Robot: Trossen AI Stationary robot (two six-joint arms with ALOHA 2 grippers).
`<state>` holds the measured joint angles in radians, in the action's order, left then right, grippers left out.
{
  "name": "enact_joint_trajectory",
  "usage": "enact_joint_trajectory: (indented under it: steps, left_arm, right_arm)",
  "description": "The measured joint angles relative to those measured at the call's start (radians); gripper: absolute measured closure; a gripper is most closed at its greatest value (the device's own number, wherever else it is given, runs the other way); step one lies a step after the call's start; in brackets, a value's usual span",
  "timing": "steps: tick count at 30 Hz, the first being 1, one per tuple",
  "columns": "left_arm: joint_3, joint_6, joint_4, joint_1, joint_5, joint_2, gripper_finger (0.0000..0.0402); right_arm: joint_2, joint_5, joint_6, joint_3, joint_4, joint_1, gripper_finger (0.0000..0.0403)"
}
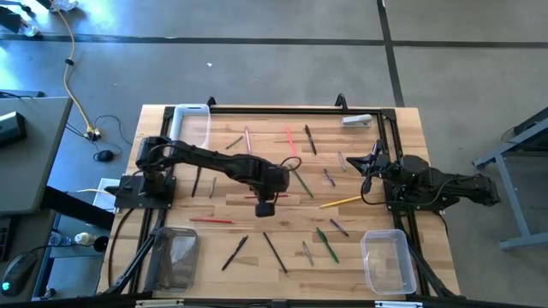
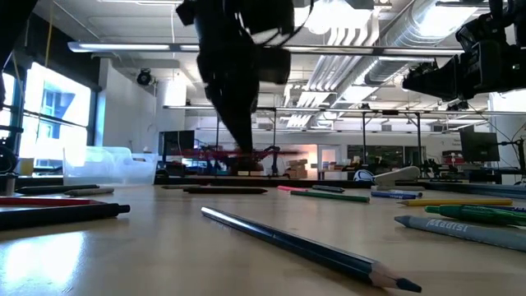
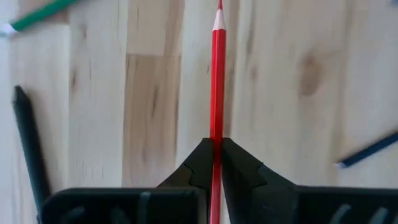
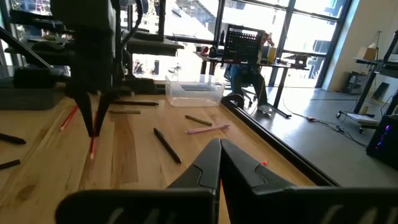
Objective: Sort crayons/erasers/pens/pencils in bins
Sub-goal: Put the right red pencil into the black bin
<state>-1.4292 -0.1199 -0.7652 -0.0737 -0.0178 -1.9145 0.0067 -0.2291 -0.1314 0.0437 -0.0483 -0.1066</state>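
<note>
My left gripper point(image 1: 265, 208) hangs over the middle of the wooden table, shut on a red pencil point(image 3: 217, 74). The pencil's sharpened tip point(image 3: 219, 12) points away from the wrist camera. My right gripper point(image 4: 219, 152) is shut on nothing and waits level at the table's right side point(image 1: 370, 162). Several pens and pencils lie flat and scattered on the table. A white-rimmed bin point(image 1: 193, 127) stands at the far left, a grey-tinted bin point(image 1: 175, 257) at the near left, and a clear bin point(image 1: 385, 261) at the near right. My left gripper pinches the red pencil's shaft point(image 3: 217, 134) between its two fingertips, some way back from the sharpened tip. The fingers come steeply from above and lie across the pencil. In the low view the pencil point(image 2: 238, 152) hangs about level, clear of the table; its ends show on either side of the gripper.
Under the left gripper lie a black pencil point(image 3: 28, 143), a green one point(image 3: 37, 15) and a blue one point(image 3: 370, 149). A yellow pencil point(image 1: 341, 203), a red one point(image 1: 211, 220) and a black one point(image 1: 274, 252) lie nearby. A black frame rail point(image 1: 291, 109) borders the table.
</note>
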Motion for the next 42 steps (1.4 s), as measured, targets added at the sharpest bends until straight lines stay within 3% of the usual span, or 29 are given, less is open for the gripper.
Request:
enact_joint_trajectory:
  steps: [10, 18, 29, 42]
  left_arm:
    - [0.023, -0.208, -0.060, 0.073, 0.087, 0.162, 0.0392]
    - [0.116, -0.545, -0.174, 0.188, 0.143, 0.346, 0.0395]
    - [0.220, -1.163, -0.357, 0.535, 0.283, 0.562, 0.0401]
    - [0.222, -1.775, -0.506, 0.997, 0.385, 0.521, 0.0401]
  right_arm:
    - [0.000, 0.000, 0.000, 0.000, 0.000, 0.000, 0.0402]
    - [0.000, 0.000, 0.000, 0.000, 0.000, 0.000, 0.0402]
    - [0.018, -0.003, 0.000, 0.000, 0.001, 0.000, 0.0402]
    - [0.019, -0.002, 0.000, 0.000, 0.000, 0.000, 0.0402]
